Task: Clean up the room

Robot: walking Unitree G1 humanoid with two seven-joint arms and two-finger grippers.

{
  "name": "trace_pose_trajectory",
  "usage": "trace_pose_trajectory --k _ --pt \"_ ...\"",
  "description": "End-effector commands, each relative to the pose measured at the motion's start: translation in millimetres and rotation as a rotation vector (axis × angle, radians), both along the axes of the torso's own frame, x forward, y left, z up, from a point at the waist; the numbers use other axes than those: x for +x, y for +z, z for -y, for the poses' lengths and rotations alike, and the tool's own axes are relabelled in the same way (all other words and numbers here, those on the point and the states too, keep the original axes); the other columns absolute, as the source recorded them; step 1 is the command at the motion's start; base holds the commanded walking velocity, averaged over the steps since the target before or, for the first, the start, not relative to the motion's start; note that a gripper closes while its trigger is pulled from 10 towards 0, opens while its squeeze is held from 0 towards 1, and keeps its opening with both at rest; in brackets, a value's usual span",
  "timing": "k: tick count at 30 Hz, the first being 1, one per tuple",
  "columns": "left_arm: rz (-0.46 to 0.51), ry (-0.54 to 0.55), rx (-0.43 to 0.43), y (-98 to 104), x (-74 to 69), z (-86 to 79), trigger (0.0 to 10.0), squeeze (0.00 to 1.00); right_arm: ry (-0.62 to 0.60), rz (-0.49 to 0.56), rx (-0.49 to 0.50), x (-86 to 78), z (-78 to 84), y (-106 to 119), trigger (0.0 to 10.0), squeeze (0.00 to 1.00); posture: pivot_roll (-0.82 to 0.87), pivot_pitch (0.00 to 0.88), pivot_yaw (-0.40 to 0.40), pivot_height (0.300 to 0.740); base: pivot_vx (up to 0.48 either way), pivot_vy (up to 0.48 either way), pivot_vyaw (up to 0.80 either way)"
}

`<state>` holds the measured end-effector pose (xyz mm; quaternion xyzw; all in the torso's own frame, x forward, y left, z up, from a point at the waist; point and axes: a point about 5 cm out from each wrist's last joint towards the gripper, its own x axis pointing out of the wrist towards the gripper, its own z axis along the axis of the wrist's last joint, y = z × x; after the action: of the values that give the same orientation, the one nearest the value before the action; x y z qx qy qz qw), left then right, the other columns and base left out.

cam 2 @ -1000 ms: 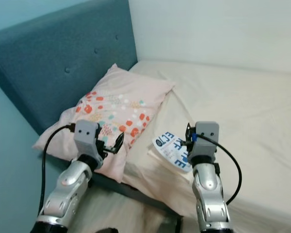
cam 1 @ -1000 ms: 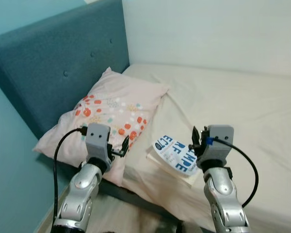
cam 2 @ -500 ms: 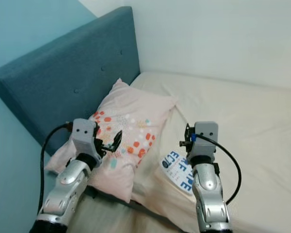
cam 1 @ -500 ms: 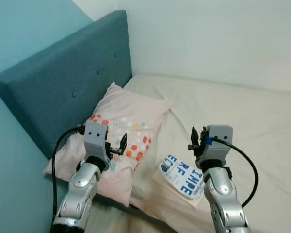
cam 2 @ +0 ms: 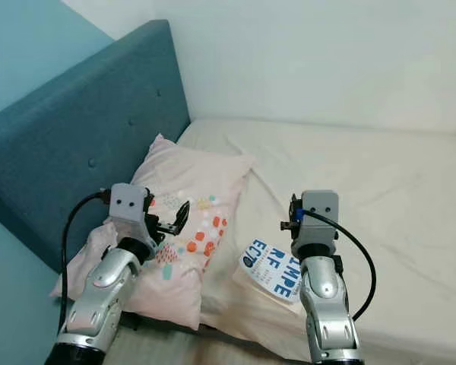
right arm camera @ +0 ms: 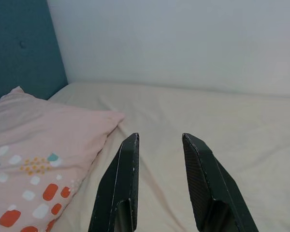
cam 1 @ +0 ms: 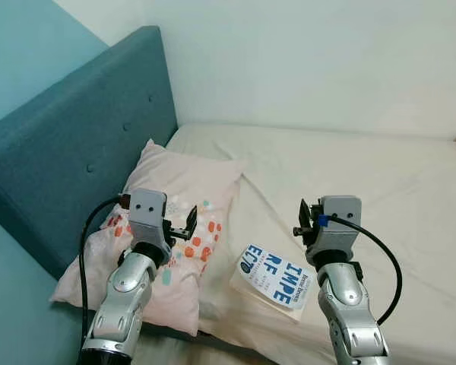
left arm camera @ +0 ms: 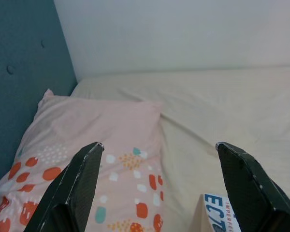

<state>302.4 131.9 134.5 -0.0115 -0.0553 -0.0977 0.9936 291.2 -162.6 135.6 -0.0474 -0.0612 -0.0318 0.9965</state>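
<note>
While we find no box or bin to speak of, the bed (cam 1: pixel 380 182) carries what matters: a pink pillow (cam 1: pixel 175 220) with coloured spots lies against the teal headboard (cam 1: pixel 68 160), and a white book (cam 1: pixel 273 275) with blue lettering lies flat on the cream sheet just beside the pillow's lower corner, near the mattress edge. We see both arms raised before the bed. Our left gripper (cam 1: pixel 188 222) hovers over the pillow, its fingers (left arm camera: pixel 70 188) spread wide and holding nothing. Our right gripper (right arm camera: pixel 159 159) hangs above the sheet beside the book, its fingers (right arm camera: pixel 123 183) parted by a narrow gap, empty too.
</note>
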Motion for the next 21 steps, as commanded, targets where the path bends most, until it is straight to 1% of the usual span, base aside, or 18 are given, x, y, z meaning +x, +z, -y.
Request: trace_pose_trajectory --k 1,2,5,10,16,21 --pt "-0.016 -0.003 -0.017 -4.3 -1.4 0.5 10.0 0.00 -0.002 -0.024 0.002 -1.8 -2.0 -4.2 10.0 0.00 -0.02 0.062 0.042 0.740 0.000 0.000 0.00" --pt "-0.015 -0.004 -0.018 -4.3 -1.5 0.7 10.0 0.00 -0.003 -0.028 0.007 -2.1 -1.5 -4.7 10.0 0.00 -0.02 0.062 0.042 0.740 0.000 0.000 0.00" --pt "-0.013 -0.006 -0.020 -4.1 -1.5 1.2 10.0 0.00 0.003 -0.021 0.029 -2.8 -1.0 -4.5 10.0 0.00 -0.02 0.062 0.043 0.740 0.000 0.000 -0.46" --pt "-0.006 -0.013 -0.031 -2.5 -1.4 2.1 10.0 0.00 -0.003 -0.036 0.022 -3.5 0.4 -5.7 10.0 0.00 -0.03 0.064 0.045 0.740 0.000 0.000 -0.80" --pt "-0.003 -0.017 -0.044 -1.2 -1.9 3.3 10.0 0.00 0.008 -0.048 0.002 -4.5 -1.2 -8.8 10.0 0.00 -0.03 0.066 0.045 0.740 0.000 0.000 0.00" --pt "0.007 0.011 -0.041 0.7 -0.5 1.4 10.0 0.00 0.012 -0.053 0.008 -3.8 -3.2 -9.5 10.0 0.00 -0.03 0.065 0.043 0.740 0.000 0.000 0.00"
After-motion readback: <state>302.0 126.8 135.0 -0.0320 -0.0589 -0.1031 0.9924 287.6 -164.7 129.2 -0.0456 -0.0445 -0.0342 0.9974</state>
